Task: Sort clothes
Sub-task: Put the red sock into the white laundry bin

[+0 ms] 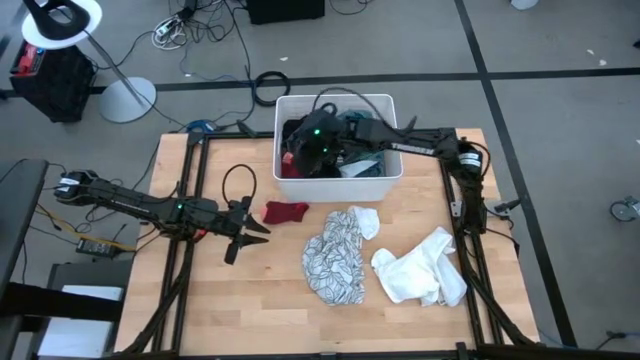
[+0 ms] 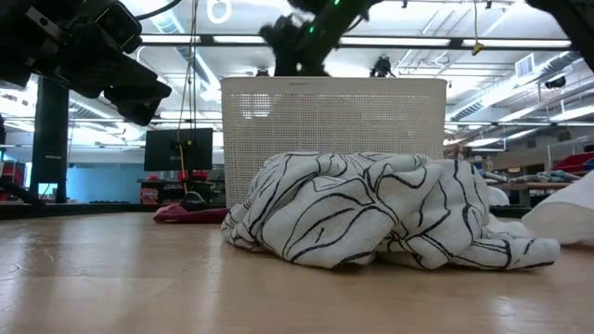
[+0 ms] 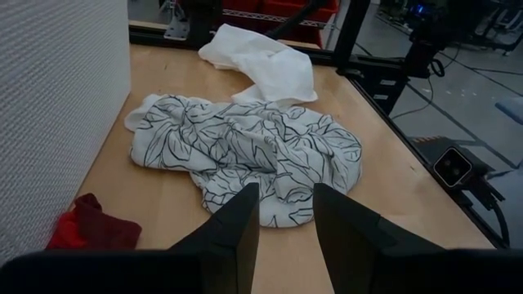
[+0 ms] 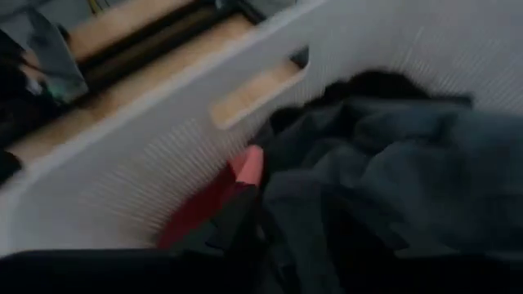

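Two left fingers [image 3: 237, 220] parted | patterned cloth [image 3: 253, 155] just beyond; untouched

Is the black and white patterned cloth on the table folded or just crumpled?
Crumpled. The black-and-white patterned cloth lies in a loose, wrinkled heap on the table, with no neat folds or straight edges visible.

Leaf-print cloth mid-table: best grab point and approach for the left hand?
Grip a raised fold on the crumpled white leaf-print cloth, likely the ridge near its middle; the flat edges give nothing to pinch. Come from above on its left side, where the left hand hovers with fingers open, already pointing at it. That keeps clear of the white cloth to its right and the bin behind.
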Motion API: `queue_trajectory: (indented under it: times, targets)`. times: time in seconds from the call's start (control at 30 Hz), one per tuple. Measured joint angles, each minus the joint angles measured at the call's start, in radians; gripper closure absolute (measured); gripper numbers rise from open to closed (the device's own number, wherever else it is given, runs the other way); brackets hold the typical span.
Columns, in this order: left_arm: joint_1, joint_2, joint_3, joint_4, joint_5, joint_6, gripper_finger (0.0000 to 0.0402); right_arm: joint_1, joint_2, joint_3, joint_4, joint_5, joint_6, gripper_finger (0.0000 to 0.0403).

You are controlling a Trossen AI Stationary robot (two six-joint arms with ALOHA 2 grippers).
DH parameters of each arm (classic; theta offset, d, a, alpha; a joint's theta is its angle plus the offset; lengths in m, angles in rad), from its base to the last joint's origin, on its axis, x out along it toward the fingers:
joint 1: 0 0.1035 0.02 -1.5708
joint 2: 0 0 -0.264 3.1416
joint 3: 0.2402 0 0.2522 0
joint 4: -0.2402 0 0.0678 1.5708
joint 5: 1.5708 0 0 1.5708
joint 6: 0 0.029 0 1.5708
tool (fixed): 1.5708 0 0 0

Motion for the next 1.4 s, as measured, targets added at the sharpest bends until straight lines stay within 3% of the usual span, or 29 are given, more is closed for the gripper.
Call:
queue_trajectory:
  times: [0.27,0.5,0.87,1.13,1.4]
  targets:
    - [0.0,0.0,0.0,0.001,0.0,0.0,0.028,0.034,-0.123,0.001,0.004,0.0,-0.038,0.0228]
    - [0.0,0.0,0.0,0.005,-0.003,0.0,0.028,0.171,-0.167,0.001,0.005,0.001,-0.08,0.0231]
    - [0.0,0.0,0.0,0.012,-0.003,0.0,0.028,0.376,-0.135,-0.037,-0.005,0.057,-0.1,0.0235]
    - [0.0,0.0,0.0,0.015,-0.003,0.0,0.028,0.419,-0.11,-0.038,-0.027,0.086,-0.1,0.0238]
    - [0.0,0.0,0.0,0.018,-0.003,0.0,0.028,0.425,0.041,-0.038,-0.012,0.09,-0.097,0.0241]
